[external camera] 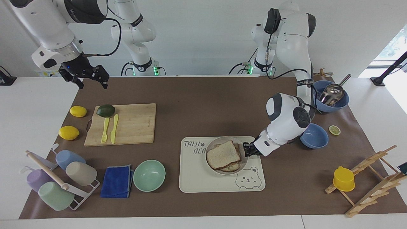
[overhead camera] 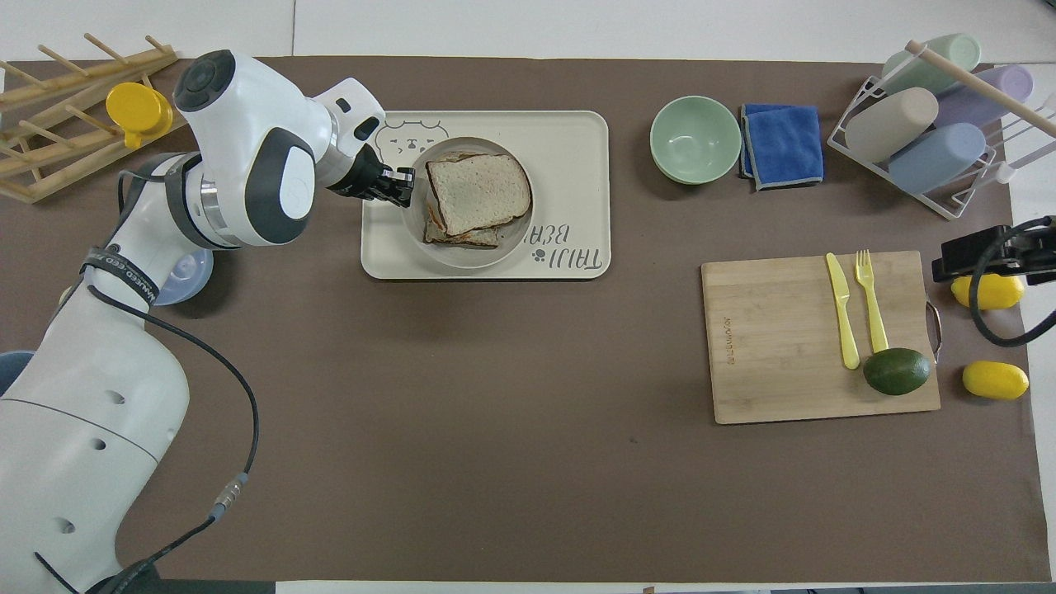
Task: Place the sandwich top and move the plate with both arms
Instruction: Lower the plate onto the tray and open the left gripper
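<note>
Where left pincer (external camera: 246, 150) grips, plate (external camera: 212, 144) lies

The round beige-grey plate (external camera: 244, 158) sits on a cream rectangular tray (external camera: 203, 179) printed with a grey bear outline; the pale bread slice (external camera: 223, 154) is brown-crusted.

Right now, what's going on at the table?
The left end effector is at the rim of the plate, which sits on the cream tray with the sandwich top already laid over the slice beneath. It appears to grip the rim at the left arm's end. The right end effector waits in the air near the right arm's end of the table, fingers apart, holding nothing, above the cutting board area.
</note>
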Available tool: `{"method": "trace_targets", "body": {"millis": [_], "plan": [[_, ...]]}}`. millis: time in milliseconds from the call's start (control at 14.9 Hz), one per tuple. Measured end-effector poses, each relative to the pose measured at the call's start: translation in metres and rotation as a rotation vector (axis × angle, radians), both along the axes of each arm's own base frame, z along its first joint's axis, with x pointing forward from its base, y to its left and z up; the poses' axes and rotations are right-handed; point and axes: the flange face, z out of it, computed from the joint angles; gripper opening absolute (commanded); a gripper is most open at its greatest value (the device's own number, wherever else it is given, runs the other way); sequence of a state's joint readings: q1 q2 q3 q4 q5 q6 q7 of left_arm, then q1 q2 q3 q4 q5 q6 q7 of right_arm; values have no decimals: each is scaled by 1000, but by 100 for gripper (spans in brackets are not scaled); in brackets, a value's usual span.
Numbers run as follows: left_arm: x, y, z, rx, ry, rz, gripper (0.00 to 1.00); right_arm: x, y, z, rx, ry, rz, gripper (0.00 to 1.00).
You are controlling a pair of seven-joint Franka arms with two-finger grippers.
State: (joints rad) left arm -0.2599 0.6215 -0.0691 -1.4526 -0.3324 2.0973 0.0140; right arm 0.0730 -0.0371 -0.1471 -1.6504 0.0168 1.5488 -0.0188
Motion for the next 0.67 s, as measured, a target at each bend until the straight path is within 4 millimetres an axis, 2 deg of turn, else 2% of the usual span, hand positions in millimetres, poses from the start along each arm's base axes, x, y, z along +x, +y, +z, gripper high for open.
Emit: {"method": "trace_targets", "body": {"millis": [201,268,335,670], "plan": [[1,0,-1,-1,-10,2,0,0,0,0,0,0,0,100],[1,0,0,-1,-14,4,29,0,0,0,0,0,0,100],[2,1,0,-2,-16,5,99,0,0,0,0,0,0,100],[5,8,2,-1,-24,17,100,0,0,0,0,0,0,100]]}}
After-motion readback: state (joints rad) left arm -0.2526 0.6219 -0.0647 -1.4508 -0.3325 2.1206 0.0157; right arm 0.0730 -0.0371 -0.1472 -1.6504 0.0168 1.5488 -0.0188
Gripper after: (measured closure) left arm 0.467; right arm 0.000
